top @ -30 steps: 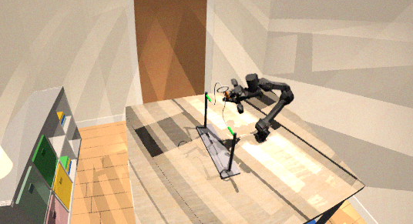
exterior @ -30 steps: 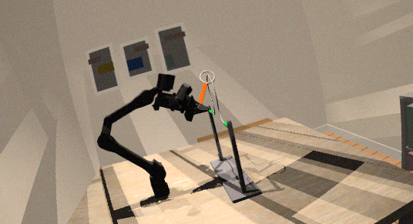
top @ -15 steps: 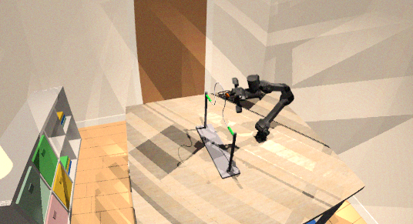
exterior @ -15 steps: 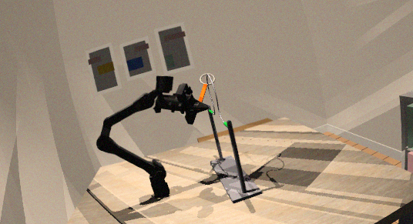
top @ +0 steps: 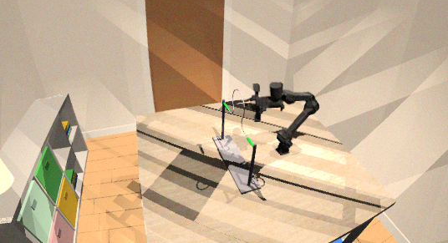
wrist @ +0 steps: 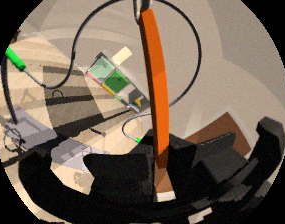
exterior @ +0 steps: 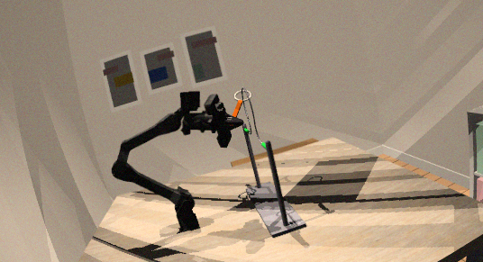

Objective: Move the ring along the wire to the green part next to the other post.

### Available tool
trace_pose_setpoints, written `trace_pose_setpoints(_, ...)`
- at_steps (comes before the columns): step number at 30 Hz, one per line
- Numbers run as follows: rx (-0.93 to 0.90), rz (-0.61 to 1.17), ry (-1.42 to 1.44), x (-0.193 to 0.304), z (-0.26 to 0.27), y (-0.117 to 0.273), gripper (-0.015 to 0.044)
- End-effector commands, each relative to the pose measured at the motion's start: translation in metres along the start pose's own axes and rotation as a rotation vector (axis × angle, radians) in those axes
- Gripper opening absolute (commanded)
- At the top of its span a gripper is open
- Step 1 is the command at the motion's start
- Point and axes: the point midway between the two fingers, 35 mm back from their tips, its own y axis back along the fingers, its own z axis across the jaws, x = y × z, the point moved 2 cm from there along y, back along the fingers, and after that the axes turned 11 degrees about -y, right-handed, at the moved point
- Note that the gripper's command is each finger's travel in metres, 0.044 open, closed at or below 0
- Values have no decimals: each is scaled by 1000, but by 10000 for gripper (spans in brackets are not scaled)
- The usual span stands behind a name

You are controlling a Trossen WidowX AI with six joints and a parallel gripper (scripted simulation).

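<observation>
The gripper [top: 232,103] [exterior: 241,121] [wrist: 154,131] is clamped on the orange handle [exterior: 237,108] [wrist: 158,90] at its lower end — presumably keeping the fingers off the grey wire [top: 243,112] [exterior: 254,121] [wrist: 200,52]. Beyond it, the ring [top: 246,103] [exterior: 234,95] [wrist: 137,14] lies nearly level around the raised arch, apparently to centre the wire — clear of both green parts.

The tabletop [top: 167,158] [exterior: 153,215] looks like pale wood with matt grain. The handle [exterior: 237,109] [wrist: 157,85] seems of smooth orange plastic. The door [top: 184,49] has the look of brown wood, and the arm [top: 298,122] [exterior: 146,184] appears as dark, matt plastic.
</observation>
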Motion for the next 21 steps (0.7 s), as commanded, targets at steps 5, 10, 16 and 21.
trace_pose_setpoints(5, 54, -19, 91, 2, -3, 0, -150)
trace_pose_setpoints(10, 90, -35, 150, 1, -6, 0, -150)
trace_pose_setpoints(16, 132, -53, 222, 0, -9, 0, -150)
trace_pose_setpoints(21, 168, -68, 281, -1, -11, 0, -150)
